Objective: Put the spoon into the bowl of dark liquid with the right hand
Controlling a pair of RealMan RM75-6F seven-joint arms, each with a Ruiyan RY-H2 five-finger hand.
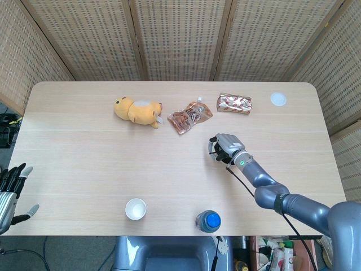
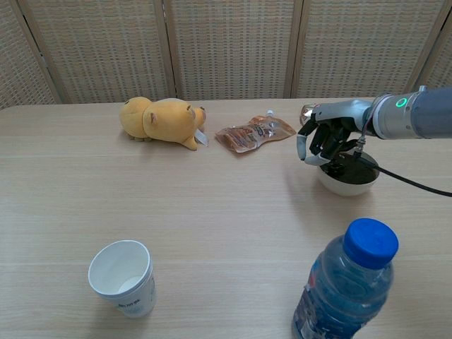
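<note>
Spoon: none shows clearly; the grey right hand (image 2: 326, 140) hovers over the white bowl of dark liquid (image 2: 346, 176) at the table's right, fingers curled downward, grasp impossible to tell, so placement looks underway or just finished

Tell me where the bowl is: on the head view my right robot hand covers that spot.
Observer: On the chest view a white bowl sits directly under the right robot hand.
Operator: Is it the one with the dark liquid?
Observer: Yes, dark liquid shows inside it, below the fingers.
Operator: Can you see the spoon in my grip?
Observer: I can't make one out; the fingers curl downward over the bowl's rim and hide whatever they hold.
</note>
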